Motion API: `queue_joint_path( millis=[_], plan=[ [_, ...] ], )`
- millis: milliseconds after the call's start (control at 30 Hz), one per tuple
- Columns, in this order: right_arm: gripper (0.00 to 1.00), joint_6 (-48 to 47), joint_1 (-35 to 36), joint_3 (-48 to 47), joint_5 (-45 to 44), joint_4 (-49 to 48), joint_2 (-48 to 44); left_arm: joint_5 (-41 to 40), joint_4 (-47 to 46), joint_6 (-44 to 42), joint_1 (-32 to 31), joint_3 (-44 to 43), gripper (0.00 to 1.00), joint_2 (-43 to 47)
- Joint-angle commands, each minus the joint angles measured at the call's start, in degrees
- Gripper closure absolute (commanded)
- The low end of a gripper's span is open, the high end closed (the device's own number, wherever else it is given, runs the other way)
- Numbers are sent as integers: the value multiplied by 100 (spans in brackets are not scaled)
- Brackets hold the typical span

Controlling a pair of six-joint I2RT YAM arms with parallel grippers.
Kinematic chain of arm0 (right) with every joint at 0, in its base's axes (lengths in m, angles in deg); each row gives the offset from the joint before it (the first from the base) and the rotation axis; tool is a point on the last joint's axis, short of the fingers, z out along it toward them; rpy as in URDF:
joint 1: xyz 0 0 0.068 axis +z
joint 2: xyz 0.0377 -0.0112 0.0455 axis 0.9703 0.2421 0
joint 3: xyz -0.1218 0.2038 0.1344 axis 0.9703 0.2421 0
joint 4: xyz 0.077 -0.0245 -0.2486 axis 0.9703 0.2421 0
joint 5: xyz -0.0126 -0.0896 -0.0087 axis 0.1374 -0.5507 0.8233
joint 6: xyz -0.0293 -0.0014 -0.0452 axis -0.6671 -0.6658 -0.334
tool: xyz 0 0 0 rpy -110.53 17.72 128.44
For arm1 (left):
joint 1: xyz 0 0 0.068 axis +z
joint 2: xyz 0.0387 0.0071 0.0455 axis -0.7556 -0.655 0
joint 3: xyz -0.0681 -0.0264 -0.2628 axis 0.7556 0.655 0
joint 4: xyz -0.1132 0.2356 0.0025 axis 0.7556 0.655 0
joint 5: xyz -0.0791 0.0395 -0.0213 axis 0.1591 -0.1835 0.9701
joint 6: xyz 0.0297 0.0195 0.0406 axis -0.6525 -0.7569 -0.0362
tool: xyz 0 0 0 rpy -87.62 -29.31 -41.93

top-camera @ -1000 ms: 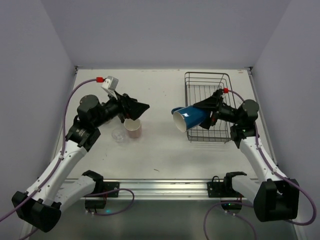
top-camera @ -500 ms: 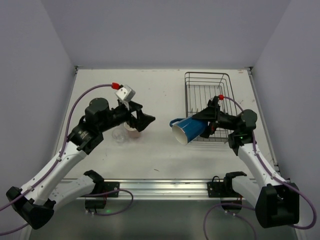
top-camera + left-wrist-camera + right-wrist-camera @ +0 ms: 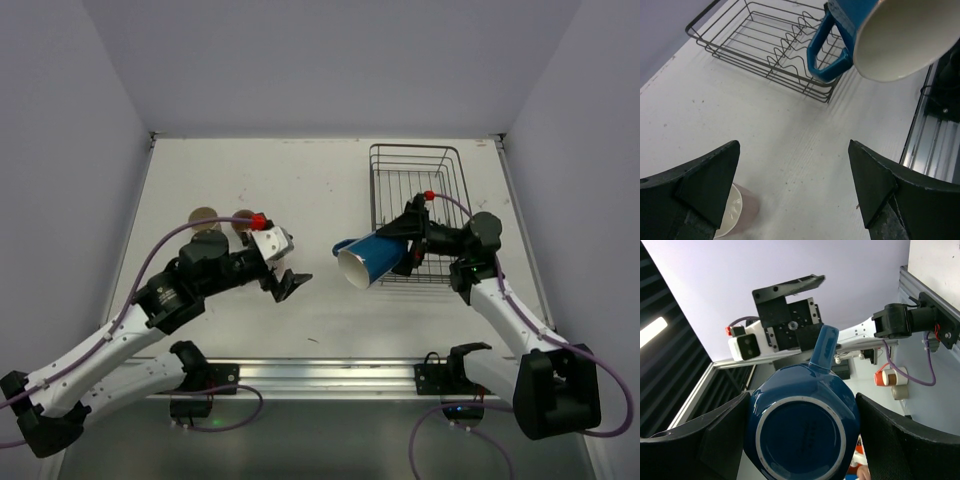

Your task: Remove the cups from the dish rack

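My right gripper (image 3: 405, 250) is shut on the blue mug (image 3: 368, 259), holding it on its side in the air just left of the dish rack (image 3: 415, 150), mouth facing left. In the right wrist view the blue mug's base (image 3: 802, 437) fills the space between the fingers of the right gripper (image 3: 802, 432). My left gripper (image 3: 290, 284) hangs open and empty over the table's middle. In the left wrist view the left gripper (image 3: 795, 185) faces the blue mug (image 3: 880, 35) and the dish rack (image 3: 771, 50), which shows no cups. The pale pink cup (image 3: 737, 212) stands beside the left finger.
Two tan-topped cups (image 3: 205, 216) (image 3: 241, 221) stand on the table at the back left, beyond the left arm. The aluminium rail (image 3: 320, 375) runs along the near table edge. The left arm covers the table just left of its gripper.
The left arm has swung toward the near edge and to the right, hiding most of the pink cup from above, uncovering two cups at the back left. The right arm carried the blue mug slightly left.
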Motion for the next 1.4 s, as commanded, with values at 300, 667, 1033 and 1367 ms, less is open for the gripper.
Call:
queue_joint_path(
  millis=[300,667,1033,1367],
  plan=[
    [100,1540,171,-255,13,-393,-6,-2126,-1426,-2645,-1400,698,9,-9],
    [100,1592,215,-378,4,-454,-6,-3181,-3465,-3938,-2042,1260,17,-571],
    [100,1671,241,-255,-22,-524,-129,-2683,-4301,-4124,-2315,1717,32,-116],
    [100,1830,346,-369,-57,-683,-103,-1988,-4345,-4202,-2315,1630,29,-352]
  ],
)
